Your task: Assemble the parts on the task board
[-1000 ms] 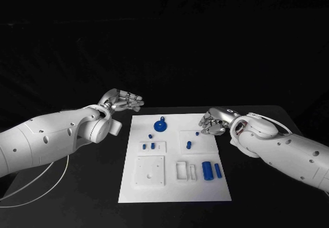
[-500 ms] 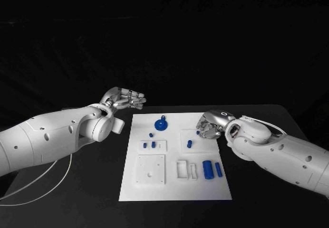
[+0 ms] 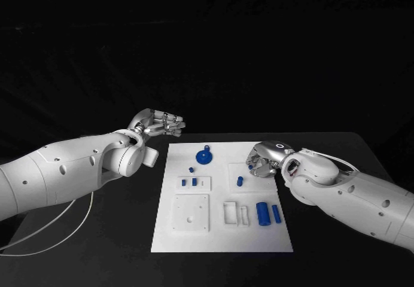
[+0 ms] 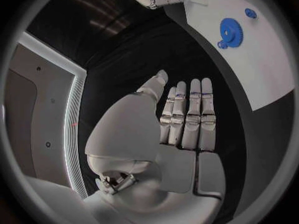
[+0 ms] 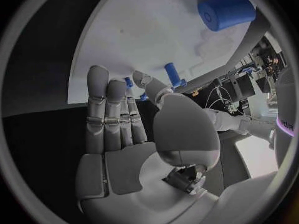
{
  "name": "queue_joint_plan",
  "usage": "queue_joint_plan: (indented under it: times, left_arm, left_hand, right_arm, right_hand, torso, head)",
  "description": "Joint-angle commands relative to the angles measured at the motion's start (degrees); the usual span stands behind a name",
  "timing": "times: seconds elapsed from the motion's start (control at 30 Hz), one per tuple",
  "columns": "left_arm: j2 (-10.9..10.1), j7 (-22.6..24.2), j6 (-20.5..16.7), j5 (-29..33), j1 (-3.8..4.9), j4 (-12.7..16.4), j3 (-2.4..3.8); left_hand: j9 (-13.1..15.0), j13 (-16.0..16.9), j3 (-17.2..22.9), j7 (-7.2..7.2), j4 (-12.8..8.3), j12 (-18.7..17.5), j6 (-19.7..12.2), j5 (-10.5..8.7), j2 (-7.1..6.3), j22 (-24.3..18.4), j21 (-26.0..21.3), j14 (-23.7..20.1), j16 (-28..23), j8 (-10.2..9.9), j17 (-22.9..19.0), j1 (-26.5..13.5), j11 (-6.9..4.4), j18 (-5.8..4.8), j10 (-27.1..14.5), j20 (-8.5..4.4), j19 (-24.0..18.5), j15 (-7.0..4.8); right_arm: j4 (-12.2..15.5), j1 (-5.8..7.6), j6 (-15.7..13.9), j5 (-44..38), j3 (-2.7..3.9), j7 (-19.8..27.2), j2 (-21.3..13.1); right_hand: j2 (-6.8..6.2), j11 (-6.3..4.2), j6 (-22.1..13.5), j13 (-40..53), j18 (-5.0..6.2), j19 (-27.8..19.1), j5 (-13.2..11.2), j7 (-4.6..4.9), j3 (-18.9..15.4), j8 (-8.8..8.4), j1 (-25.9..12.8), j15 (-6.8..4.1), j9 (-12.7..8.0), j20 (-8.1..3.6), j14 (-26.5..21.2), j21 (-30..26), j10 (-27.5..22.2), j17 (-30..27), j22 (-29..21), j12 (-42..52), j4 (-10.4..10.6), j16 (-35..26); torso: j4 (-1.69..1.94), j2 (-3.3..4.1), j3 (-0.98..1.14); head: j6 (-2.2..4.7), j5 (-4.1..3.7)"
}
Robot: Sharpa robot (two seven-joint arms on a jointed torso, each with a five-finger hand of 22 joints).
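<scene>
Right hand (empty) over task board, near peg

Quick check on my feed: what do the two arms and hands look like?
Both arms are smooth white shells with small dark dots. The left hand and right hand are silver, jointed metal. A thin white cable loops under the left arm; the right wrist bears a small ring mark.

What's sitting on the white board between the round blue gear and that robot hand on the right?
In the head view, bare white task board lies between the blue gear and the right robot hand, with one small blue peg beside the hand.
</scene>
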Motion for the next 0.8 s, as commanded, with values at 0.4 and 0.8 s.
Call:
queue_joint_plan:
  times: [0.4,0.8]
  left_arm:
    - [0.1,0.7,1.2,0.9,0.13,-0.1,0.06]
    - [0.1,1.4,3.4,0.4,0.15,-0.5,0.06]
  left_hand:
    - [-0.1,-0.1,-0.2,-0.01,0.1,0.1,-0.2,-0.14,0.61,-1.6,0.5,-0.1,-0.2,-0.2,0.0,0.3,0.07,0.26,-0.4,-0.11,0.8,0.01]
    - [-0.1,-0.1,-0.2,0.00,-0.6,0.1,-0.1,-1.16,0.50,-2.1,0.5,-0.3,-0.2,-0.2,-0.1,1.0,0.12,0.16,-0.5,-0.10,0.5,0.05]
  right_arm:
    - [-0.2,-0.08,0.3,-2.1,-0.81,-1.1,0.8]
    - [-0.5,-0.08,0.4,-3.3,-1.23,-2.6,1.5]
  right_hand:
    - [1.19,-0.53,2.4,0.1,0.47,0.6,-3.1,-0.40,3.4,-0.20,0.5,-0.46,0.1,-0.53,0.3,-1.0,2.2,0.3,2.1,-0.3,0.7,0.4]
    - [1.81,-1.56,5.3,0.4,-0.22,0.9,-2.3,-1.19,4.9,-0.10,0.4,-1.35,0.3,-1.40,0.6,-0.2,4.9,0.7,4.7,-0.1,1.3,0.3]
  torso:
    - [0.04,0.04,-0.02]
    - [0.03,0.02,0.00]
  head:
    - [-0.47,-0.23]
    - [-0.65,0.00]
